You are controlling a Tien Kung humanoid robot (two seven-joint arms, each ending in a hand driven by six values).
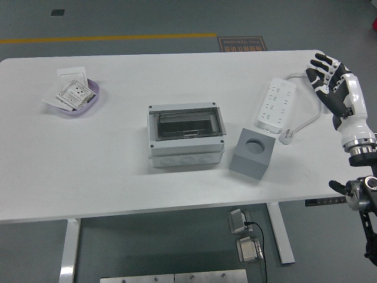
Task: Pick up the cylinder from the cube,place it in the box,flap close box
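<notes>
The right hand [331, 79] hangs over the table's [118, 159] far right corner, fingers spread and holding nothing, just beside the power strip [275, 104]. The left arm is out of sight. The grey cube [253, 153] sits right of the box [186, 135], near it but not touching; its top shows a round hole, and I cannot tell whether the cylinder is inside. The box's clear flap looks down. A purple dish [75, 98] of cards sits far left.
</notes>
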